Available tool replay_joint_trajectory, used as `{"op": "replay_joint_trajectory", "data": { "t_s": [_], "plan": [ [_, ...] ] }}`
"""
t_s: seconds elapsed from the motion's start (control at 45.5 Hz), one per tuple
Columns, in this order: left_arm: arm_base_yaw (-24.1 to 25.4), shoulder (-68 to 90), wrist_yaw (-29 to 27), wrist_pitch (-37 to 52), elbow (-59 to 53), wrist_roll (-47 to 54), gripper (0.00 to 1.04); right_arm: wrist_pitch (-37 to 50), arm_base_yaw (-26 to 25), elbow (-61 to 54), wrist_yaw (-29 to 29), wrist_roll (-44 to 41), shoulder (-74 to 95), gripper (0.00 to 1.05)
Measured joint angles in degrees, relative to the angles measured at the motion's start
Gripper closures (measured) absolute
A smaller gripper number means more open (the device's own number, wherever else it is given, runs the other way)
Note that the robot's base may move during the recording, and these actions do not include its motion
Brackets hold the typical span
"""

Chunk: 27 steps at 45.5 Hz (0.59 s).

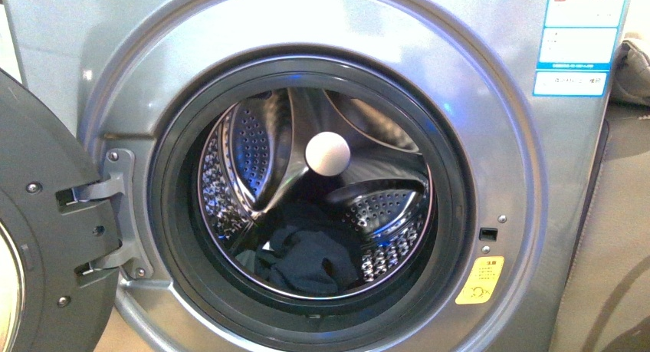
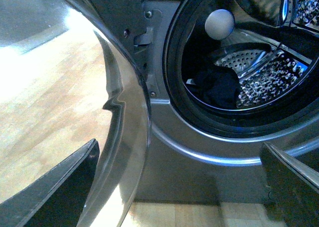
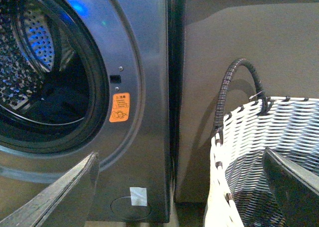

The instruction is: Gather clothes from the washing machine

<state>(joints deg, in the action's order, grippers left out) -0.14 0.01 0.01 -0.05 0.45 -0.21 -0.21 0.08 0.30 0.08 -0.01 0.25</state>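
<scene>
The grey washing machine (image 1: 490, 137) fills the front view, its round door (image 1: 38, 237) swung open to the left. Dark navy clothes (image 1: 306, 256) lie crumpled at the bottom of the perforated steel drum (image 1: 245, 160). In the left wrist view the clothes (image 2: 217, 87) show inside the drum, and my left gripper (image 2: 182, 187) hangs open low in front of the machine, nothing between its fingers. My right gripper (image 3: 182, 187) is open too, outside the machine's right front corner, over the gap beside the basket. The clothes (image 3: 60, 100) are dim in that view. Neither arm appears in the front view.
A white ball (image 1: 327, 154) sits in the drum above the clothes. A woven white-grey basket (image 3: 264, 152) with a dark handle stands right of the machine. The open door's rim (image 2: 124, 137) is close beside the left gripper. Wooden floor (image 2: 45, 102) lies on the left.
</scene>
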Motion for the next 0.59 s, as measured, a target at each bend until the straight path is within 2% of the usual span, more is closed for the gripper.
{"op": "replay_joint_trajectory", "data": {
  "t_s": [0.594],
  "plan": [
    [0.0,0.0,0.0,0.0,0.0,0.0,0.07,0.0,0.0,0.0,0.0,0.0,0.0,0.08]
  ]
}}
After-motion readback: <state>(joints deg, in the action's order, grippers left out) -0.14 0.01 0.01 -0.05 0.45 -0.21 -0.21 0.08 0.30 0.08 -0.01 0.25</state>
